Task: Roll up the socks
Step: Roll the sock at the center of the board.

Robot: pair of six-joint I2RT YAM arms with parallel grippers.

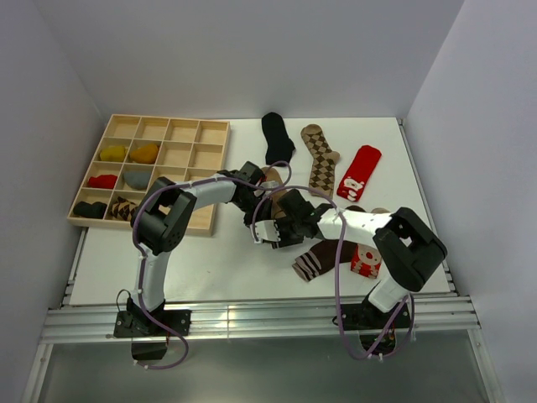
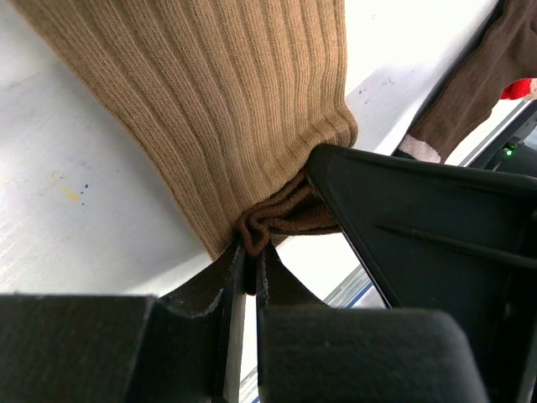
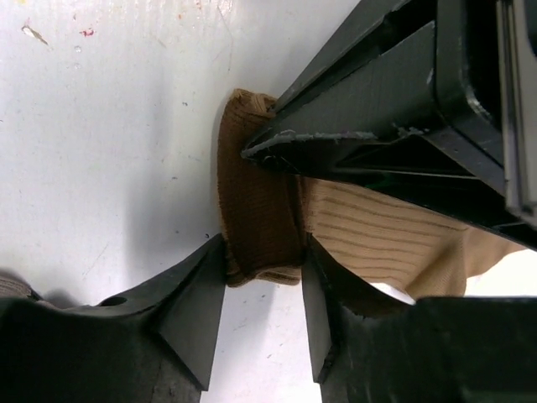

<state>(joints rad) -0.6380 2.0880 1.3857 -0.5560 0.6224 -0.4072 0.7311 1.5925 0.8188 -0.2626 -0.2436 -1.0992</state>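
I'm working over a white table (image 1: 226,260) boxed in by plain white walls. Nearest the arm bases, beside the right arm, a dark brown sock with a striped cuff (image 1: 315,262) lies flat, and a small red sock (image 1: 366,262) sits just next to it.

At mid-table both arms meet on the tan sock (image 2: 235,109). The left gripper (image 2: 250,252) has its fingers almost together, pinching the bunched darker cuff. The right gripper (image 3: 262,256) has its fingers on either side of the sock's folded end, pressed against the fabric, with the left gripper's tips right above them.

Further back, three socks lie in a row: a black sock (image 1: 277,138), a brown argyle sock (image 1: 320,155) and a red sock with a white figure (image 1: 358,172). At the far left, the wooden grid tray (image 1: 168,119) holds rolled socks in several compartments.
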